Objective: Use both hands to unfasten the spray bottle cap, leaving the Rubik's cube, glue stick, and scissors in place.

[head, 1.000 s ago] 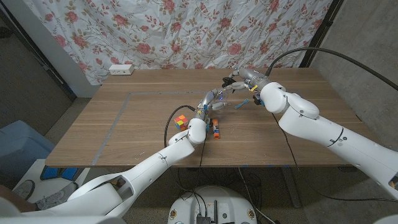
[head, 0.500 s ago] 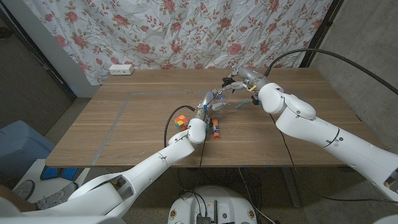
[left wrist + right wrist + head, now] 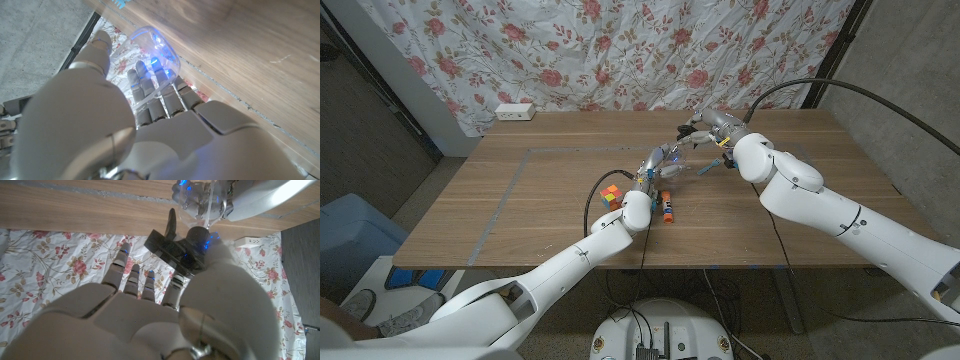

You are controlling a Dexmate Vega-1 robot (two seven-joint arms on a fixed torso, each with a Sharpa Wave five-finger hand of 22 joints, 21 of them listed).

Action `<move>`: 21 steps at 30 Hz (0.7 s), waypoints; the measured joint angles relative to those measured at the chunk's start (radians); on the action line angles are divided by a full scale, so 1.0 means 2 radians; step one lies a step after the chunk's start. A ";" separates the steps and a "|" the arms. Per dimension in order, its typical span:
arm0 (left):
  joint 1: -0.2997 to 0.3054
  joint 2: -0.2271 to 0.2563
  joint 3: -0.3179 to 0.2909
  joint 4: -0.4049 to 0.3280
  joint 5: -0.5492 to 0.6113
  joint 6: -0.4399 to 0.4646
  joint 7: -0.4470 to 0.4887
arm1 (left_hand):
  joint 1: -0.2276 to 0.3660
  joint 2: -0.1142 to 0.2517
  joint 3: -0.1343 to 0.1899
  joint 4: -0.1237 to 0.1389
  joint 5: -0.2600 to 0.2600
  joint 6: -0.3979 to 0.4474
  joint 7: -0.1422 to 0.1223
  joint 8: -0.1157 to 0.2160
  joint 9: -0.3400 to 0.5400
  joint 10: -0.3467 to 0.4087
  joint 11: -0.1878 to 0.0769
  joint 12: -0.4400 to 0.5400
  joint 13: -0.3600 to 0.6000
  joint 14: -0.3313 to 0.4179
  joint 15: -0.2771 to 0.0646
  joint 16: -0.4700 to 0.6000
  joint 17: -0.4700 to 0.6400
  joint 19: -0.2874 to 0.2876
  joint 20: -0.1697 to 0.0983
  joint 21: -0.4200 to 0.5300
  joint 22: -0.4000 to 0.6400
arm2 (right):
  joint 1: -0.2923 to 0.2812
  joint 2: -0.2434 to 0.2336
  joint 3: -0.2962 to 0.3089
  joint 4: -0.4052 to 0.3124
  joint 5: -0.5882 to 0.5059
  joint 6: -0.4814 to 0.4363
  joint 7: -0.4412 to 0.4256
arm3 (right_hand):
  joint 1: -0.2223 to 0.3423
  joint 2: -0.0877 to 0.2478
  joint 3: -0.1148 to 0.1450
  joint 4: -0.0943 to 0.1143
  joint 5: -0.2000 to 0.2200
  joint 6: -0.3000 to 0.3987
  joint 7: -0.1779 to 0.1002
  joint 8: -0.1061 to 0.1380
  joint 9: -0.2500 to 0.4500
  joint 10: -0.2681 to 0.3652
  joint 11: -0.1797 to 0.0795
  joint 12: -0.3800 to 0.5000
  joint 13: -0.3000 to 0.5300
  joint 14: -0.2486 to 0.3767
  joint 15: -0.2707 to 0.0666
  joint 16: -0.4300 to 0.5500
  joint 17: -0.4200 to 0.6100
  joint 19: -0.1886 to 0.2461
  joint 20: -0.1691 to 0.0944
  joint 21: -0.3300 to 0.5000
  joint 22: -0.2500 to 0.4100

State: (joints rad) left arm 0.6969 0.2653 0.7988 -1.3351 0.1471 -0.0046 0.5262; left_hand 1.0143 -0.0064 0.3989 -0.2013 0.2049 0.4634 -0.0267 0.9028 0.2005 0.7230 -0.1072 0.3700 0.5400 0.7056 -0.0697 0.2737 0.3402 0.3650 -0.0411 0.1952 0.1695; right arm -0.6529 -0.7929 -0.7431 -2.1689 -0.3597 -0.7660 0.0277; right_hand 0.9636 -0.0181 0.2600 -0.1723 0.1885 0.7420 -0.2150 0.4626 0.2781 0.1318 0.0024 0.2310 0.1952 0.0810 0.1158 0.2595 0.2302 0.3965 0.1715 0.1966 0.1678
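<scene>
My left hand grips the clear spray bottle above the table's middle; in the left wrist view its fingers wrap the clear body. My right hand holds the bottle's black spray cap, with the thumb against it and the bottle just beyond. The Rubik's cube lies beside my left wrist. The glue stick lies just in front of that wrist. The blue-handled scissors lie under my right hand.
A white power strip sits at the table's far left edge, against the floral curtain. A grey tape line marks a rectangle on the left half of the wooden table. Black cables hang along both arms.
My right forearm has edged slightly to the left. Both hands keep their hold on the bottle and cap, and the cube, glue stick and scissors have not moved.
</scene>
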 measured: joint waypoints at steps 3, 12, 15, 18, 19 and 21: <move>0.000 0.000 0.000 0.001 0.000 0.000 0.000 | 0.000 0.000 0.000 0.000 0.000 0.000 0.000 0.002 0.000 0.000 0.000 0.000 0.000 0.000 0.000 0.000 -0.001 0.000 0.000 0.000 0.000 | 0.000 0.001 -0.001 0.001 0.000 -0.001 -0.002 | 0.005 0.000 0.001 0.001 0.000 0.010 -0.001 0.002 -0.001 0.004 -0.004 0.000 0.000 0.003 -0.003 0.002 0.000 0.002 -0.002 0.000 0.000; -0.001 -0.001 0.000 0.002 -0.001 -0.002 -0.001 | 0.000 0.000 0.000 0.000 0.000 0.000 0.000 0.002 0.000 0.000 0.000 -0.002 0.000 0.000 0.000 0.000 0.001 0.000 0.000 0.000 0.000 | 0.001 0.003 -0.001 0.005 0.000 0.000 -0.007 | 0.012 0.002 0.006 0.003 -0.002 0.033 -0.001 0.013 -0.003 0.016 -0.010 0.000 0.000 0.009 -0.009 0.002 0.000 0.008 -0.008 0.000 0.000; -0.002 -0.001 0.001 0.003 -0.001 -0.003 -0.002 | 0.000 0.000 0.000 0.000 0.000 0.000 0.000 0.002 0.000 0.000 0.000 -0.002 0.001 0.000 0.000 0.000 0.000 0.000 0.000 0.000 0.000 | 0.001 0.004 -0.001 0.006 0.000 0.002 -0.010 | 0.012 0.002 0.005 0.003 -0.002 0.039 0.000 0.017 -0.005 0.021 -0.012 0.000 0.000 0.009 -0.009 0.005 0.000 0.008 -0.008 0.000 0.000; -0.003 -0.001 0.001 0.005 -0.001 -0.004 -0.002 | 0.000 0.000 0.000 0.000 0.000 0.000 0.000 0.002 0.000 0.000 0.000 -0.002 0.002 0.000 0.000 0.000 0.001 0.000 0.000 0.000 0.000 | 0.001 0.005 0.000 0.008 0.001 0.004 -0.013 | 0.012 0.002 0.005 0.003 -0.002 0.044 0.000 0.018 -0.006 0.025 -0.012 0.000 0.000 0.009 -0.009 0.005 0.000 0.011 -0.011 0.000 0.000; -0.003 -0.001 0.001 0.005 -0.001 -0.004 -0.003 | 0.000 0.000 0.000 0.000 0.000 0.000 0.000 0.002 0.000 0.000 0.000 -0.002 0.002 0.000 0.000 0.000 0.001 0.000 0.000 0.000 0.000 | 0.000 0.005 0.000 0.008 0.001 0.005 -0.013 | 0.012 0.002 0.005 0.003 -0.002 0.044 0.000 0.018 -0.006 0.025 -0.012 0.000 0.000 0.011 -0.011 0.005 0.000 0.011 -0.011 0.000 0.000; -0.003 -0.001 0.001 0.006 -0.001 -0.005 -0.003 | 0.000 0.000 0.000 0.000 0.000 0.000 0.000 0.002 0.000 0.000 0.000 -0.002 0.002 0.000 0.000 0.000 0.001 0.000 0.000 0.000 0.000 | 0.000 0.005 0.001 0.009 0.001 0.006 -0.015 | 0.012 0.002 0.005 0.003 -0.002 0.046 -0.001 0.019 -0.006 0.025 -0.013 0.000 0.000 0.012 -0.012 0.005 0.000 0.011 -0.011 0.000 0.000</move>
State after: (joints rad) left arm 0.6902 0.2625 0.8017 -1.3229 0.1452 -0.0148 0.5197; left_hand 1.0143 -0.0064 0.3988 -0.2012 0.2049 0.4634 -0.0266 0.9065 0.2005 0.7230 -0.1072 0.3659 0.5449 0.7054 -0.0696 0.2737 0.3413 0.3650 -0.0411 0.1952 0.1696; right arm -0.6526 -0.7832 -0.7421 -2.1514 -0.3568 -0.7534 -0.0014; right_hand 0.9885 -0.0143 0.2710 -0.1668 0.1845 0.8337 -0.2177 0.5008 0.2665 0.1825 -0.0233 0.2311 0.1953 0.1040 0.0927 0.2701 0.2301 0.4181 0.1499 0.1966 0.1678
